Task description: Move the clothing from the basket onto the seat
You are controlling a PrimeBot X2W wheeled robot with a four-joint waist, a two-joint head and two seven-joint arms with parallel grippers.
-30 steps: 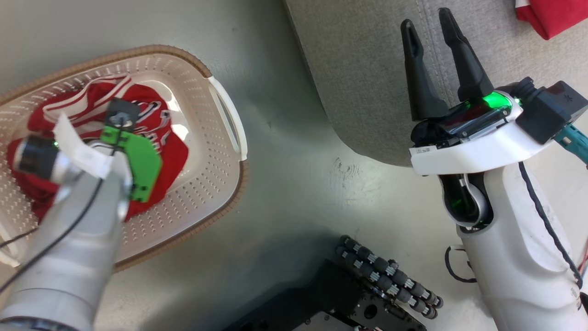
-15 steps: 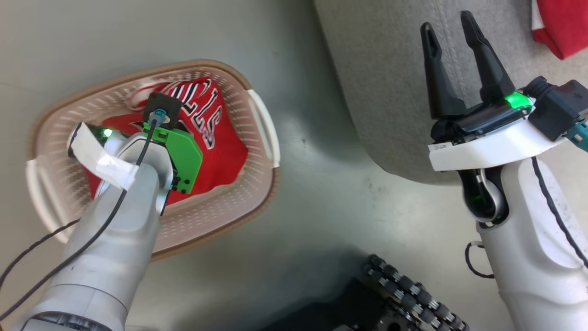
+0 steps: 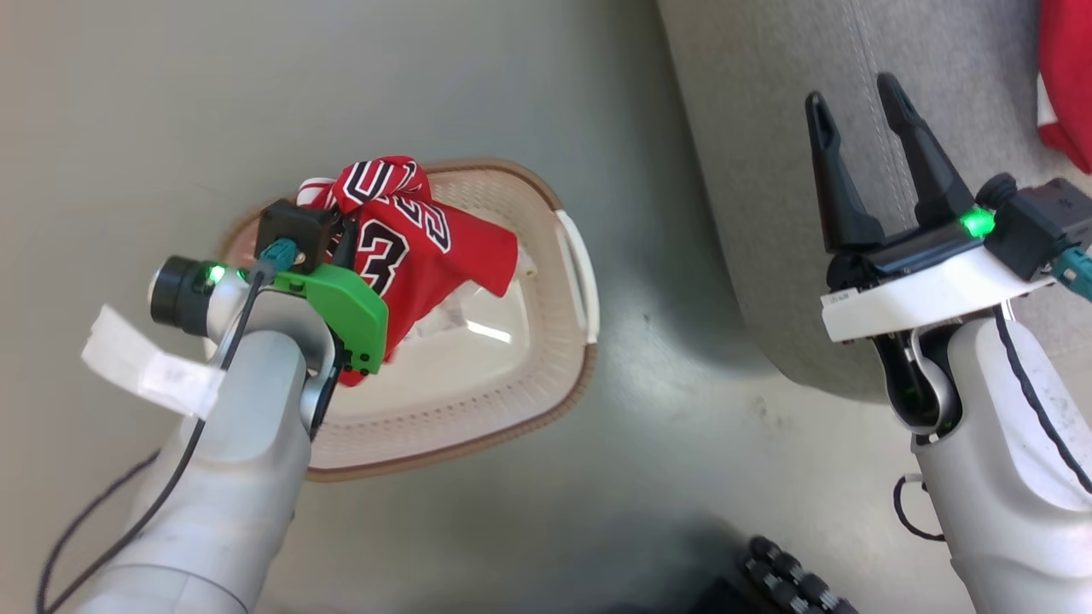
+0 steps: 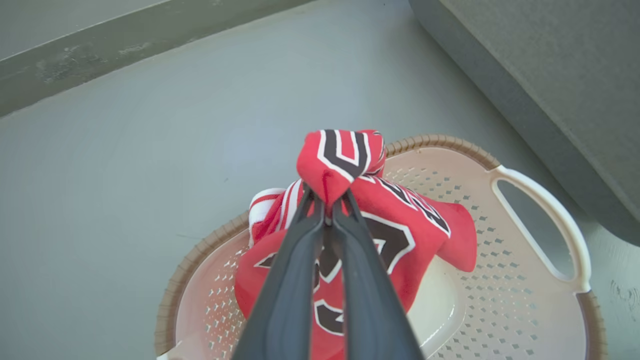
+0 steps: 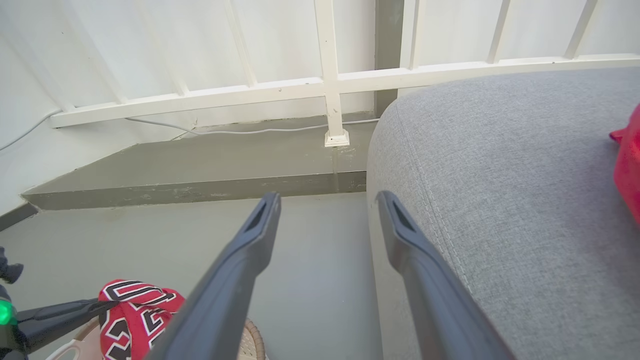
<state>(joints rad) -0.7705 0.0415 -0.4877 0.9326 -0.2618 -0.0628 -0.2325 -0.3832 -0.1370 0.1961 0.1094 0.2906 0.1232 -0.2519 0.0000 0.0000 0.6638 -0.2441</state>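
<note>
The left fingers [image 4: 292,280] are pinched tight together on a bunched fold of the red jersey [image 4: 395,225], and the fold pokes out just past their tips. The rest of the jersey, with its black-and-white lettering and a strip of white-striped trim, hangs down from that pinch over the inside of the basket [image 4: 505,305], toward the side away from the seat [image 5: 500,175]. Whether its lowest hem touches the basket's bottom is hidden behind the fingers and the arm. Beside the cloth, the basket's smooth bottom lies bare. The basket stands on the grey floor [image 4: 150,125], with a strip of floor between it and the seat.

The right fingers [image 5: 235,285] are spread wide with nothing between them. They hang well apart from the basket, on its seat side, at the rounded edge of the seat. In the right wrist view one finger is over the floor and the other over the grey cushion. A second red garment [image 3: 1066,85] lies on the seat, farther from the basket than the right fingers, and is cut off by the picture's edge.
</note>
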